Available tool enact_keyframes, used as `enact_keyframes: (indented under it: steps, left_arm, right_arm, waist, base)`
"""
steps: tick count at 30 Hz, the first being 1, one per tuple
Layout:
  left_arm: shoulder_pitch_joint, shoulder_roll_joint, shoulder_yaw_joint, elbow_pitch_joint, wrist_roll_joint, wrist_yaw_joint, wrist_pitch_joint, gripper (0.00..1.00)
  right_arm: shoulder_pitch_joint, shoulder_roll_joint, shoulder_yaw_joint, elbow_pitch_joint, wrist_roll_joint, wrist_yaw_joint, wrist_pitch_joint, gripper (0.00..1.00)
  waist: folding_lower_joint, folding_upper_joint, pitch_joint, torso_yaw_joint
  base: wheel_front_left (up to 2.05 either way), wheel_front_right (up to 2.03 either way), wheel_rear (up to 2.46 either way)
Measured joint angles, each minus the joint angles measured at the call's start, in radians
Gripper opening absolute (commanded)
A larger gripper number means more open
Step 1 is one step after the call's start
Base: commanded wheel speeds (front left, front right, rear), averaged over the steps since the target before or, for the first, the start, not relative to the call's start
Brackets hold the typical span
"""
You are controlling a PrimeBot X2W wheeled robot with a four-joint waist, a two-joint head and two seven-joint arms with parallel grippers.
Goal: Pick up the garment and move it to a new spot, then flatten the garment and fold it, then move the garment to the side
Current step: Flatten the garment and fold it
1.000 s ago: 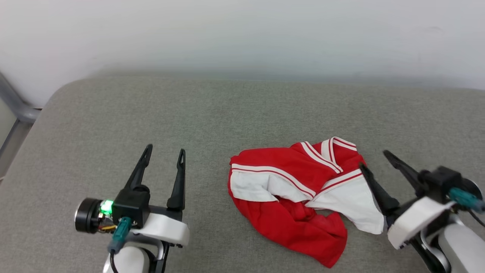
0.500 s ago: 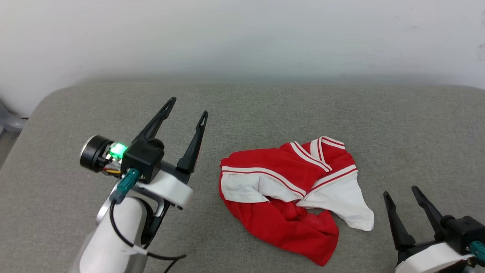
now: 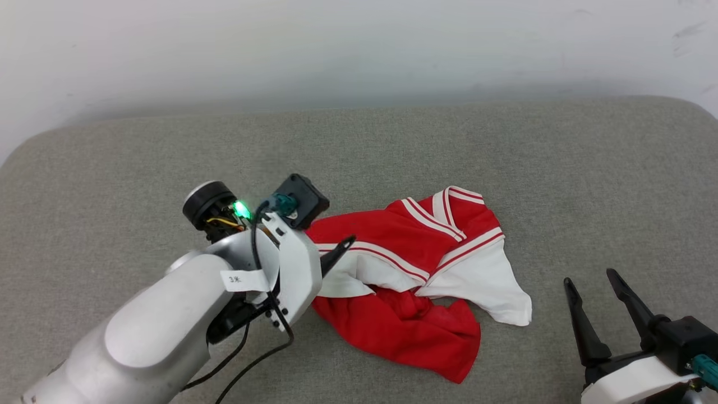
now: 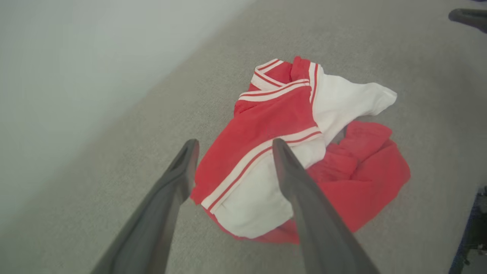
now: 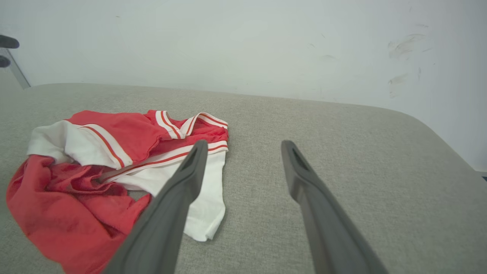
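1. Grey fabric-covered tabletop (image 3: 392,146) with rounded corners, set against a plain white wall (image 3: 359,45); the right wrist view shows faint scuffs on the wall.
2. Red T-shirt (image 3: 415,264) lies crumpled on the tabletop, around the middle and a bit to the right in the head view.
3. Both white sleeves are showing, with red-and-white striped trim at the seams and collar. The red body is bunched toward the near edge, and the right sleeve is spread flat toward the right end effector.
4. Left end effector (image 4: 233,144) is released, with its fingers spread wide.
5. In the left wrist view those fingers frame the near edge of the shirt, at its left sleeve and striped seam. Cannot tell if they touch the cloth.
6. In the head view the left arm reaches in from the lower left. One dark finger (image 3: 336,255) points across the left sleeve, and the other is hidden behind the wrist.
7. A green light (image 3: 241,209) is lit on the left wrist, and a black cable (image 3: 252,359) hangs under the forearm.
8. Right end effector (image 3: 589,276) is released, fingers apart and gripping nothing. It sits at the lower right over bare tabletop, near the right sleeve but clear of it.
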Motion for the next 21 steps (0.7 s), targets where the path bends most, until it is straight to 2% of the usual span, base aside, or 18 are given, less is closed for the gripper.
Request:
enact_keyframes:
  steps: [3, 7, 8, 14, 19, 20, 21]
  left_arm:
    - [-0.05, 0.049, -0.118, -0.015, -0.096, 0.0, 0.129, 1.0]
    - [-0.097, 0.088, -0.241, -0.031, -0.196, 0.0, 0.237, 1.0]
    - [-0.134, 0.101, -0.311, -0.021, -0.218, 0.0, 0.256, 1.0]
    - [-0.185, 0.096, -0.399, 0.061, -0.211, 0.0, 0.244, 1.0]
    - [-0.189, 0.074, -0.427, 0.108, -0.202, 0.0, 0.241, 1.0]
    - [-0.189, 0.074, -0.429, 0.115, -0.196, 0.0, 0.235, 0.66]
    - [-0.19, 0.073, -0.43, 0.12, -0.194, 0.0, 0.235, 0.13]
  right_arm:
    - [-0.005, 0.001, 0.001, -0.005, 0.0, 0.0, 0.0, 1.0]
    - [-0.016, 0.001, 0.001, -0.008, 0.0, 0.0, -0.001, 1.0]
    - [-0.035, 0.001, 0.004, -0.008, 0.0, 0.0, -0.004, 1.0]
    - [-0.073, 0.004, 0.018, -0.002, 0.0, 0.0, -0.013, 1.0]
    - [-0.09, 0.008, 0.024, 0.014, -0.001, 0.0, -0.019, 1.0]
    - [-0.093, 0.009, 0.024, 0.017, -0.001, 0.0, -0.021, 1.0]
    - [-0.096, 0.009, 0.024, 0.02, -0.001, 0.0, -0.023, 1.0]
  waist:
    - [0.0, 0.0, 0.014, -0.01]
    - [0.0, 0.0, 0.038, -0.02]
    - [0.0, 0.0, 0.06, -0.029]
    - [0.0, 0.0, 0.107, -0.046]
    - [0.0001, 0.0, 0.133, -0.056]
    - [0.0001, 0.0, 0.135, -0.057]
    - [0.0001, 0.0, 0.136, -0.057]
  base:
    - [0.0, 0.0, 0.0]
    - [0.0, 0.0, 0.0]
    - [0.0, 0.0, 0.0]
    - [0.0, 0.0, 0.0]
    - [0.0, 0.0, 0.0]
    - [0.0, 0.0, 0.0]
    - [0.0, 0.0, 0.0]
